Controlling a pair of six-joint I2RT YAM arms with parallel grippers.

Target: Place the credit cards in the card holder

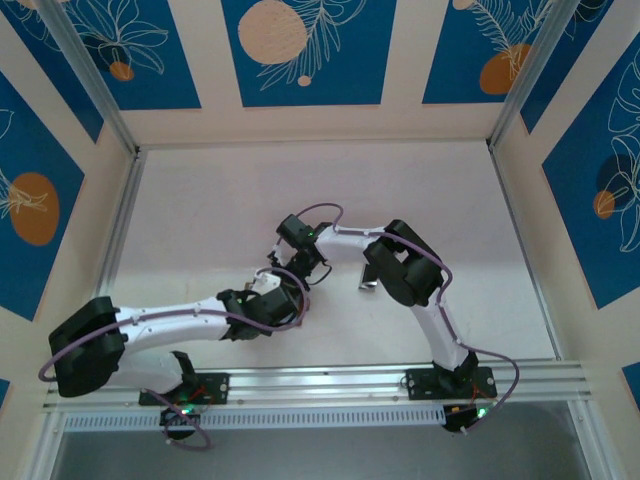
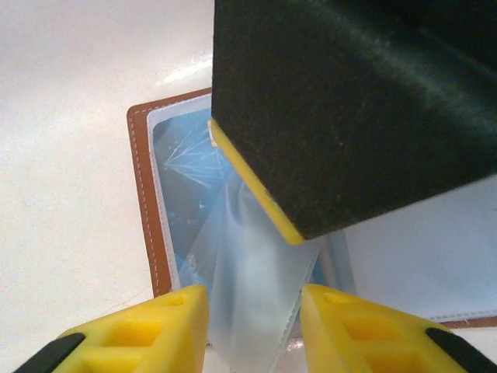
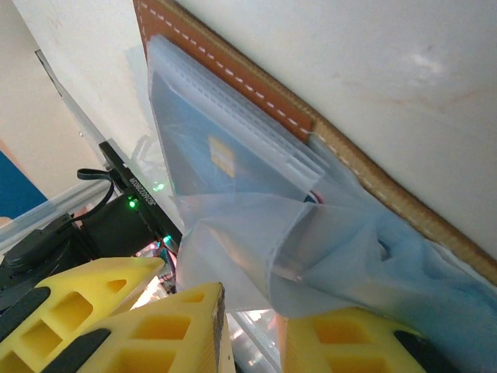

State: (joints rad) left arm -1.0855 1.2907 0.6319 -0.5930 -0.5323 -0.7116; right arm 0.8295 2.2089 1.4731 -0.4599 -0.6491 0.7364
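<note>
White table [image 1: 220, 200], blue flowered walls; overhead, both arms meet mid-table. Left wrist: the brown card holder [image 2: 144, 194] lies open there, a blue card [image 2: 182, 171] already sleeved, and the left gripper [image 2: 255, 311] stands open astride a clear sleeve [image 2: 248, 264]. Right wrist: the right gripper [image 3: 252, 315] stands part open beside that sleeve. Pocket-opening seems in hand; the next move needs a card.

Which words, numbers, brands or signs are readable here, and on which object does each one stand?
No text is surely readable.
White label on the black part, right wrist view: tiny characters, too blurred to read.
Blue card in the card holder: white line pattern, no legible words.
</note>
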